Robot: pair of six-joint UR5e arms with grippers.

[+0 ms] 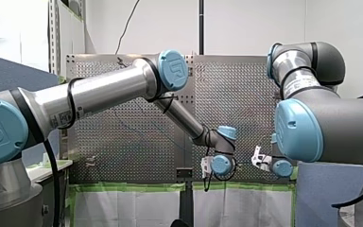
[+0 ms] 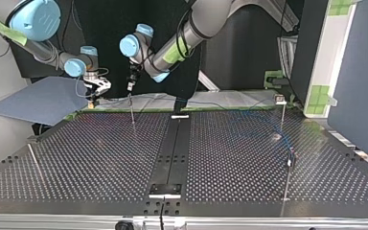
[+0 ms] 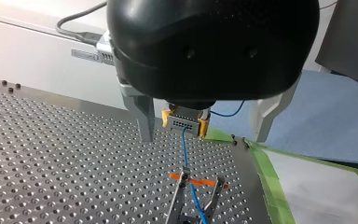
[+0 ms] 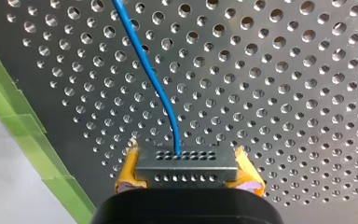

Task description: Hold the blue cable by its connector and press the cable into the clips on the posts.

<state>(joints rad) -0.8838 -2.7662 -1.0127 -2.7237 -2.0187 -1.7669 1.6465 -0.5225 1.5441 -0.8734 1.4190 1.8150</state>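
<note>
My right gripper (image 4: 187, 175) is pinching the dark grey rectangular connector (image 4: 186, 161) between its yellow pads (image 4: 128, 175), the thin blue cable (image 4: 156, 88) trailing ahead toward 11 o'clock over the perforated metal table (image 4: 284, 93). My left gripper (image 3: 205, 138) is hovering nearby, metal fingers (image 3: 145, 119) spread, holding nothing.

Shiny perforated metal table (image 4: 284, 93), seemingly plastic connector (image 4: 186, 168)

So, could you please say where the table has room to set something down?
Top view: bare at the near edge, between the centre strip and the rod at left. Crowded: far edge under my right tool and left tool, and the posts and blue cable.
</note>
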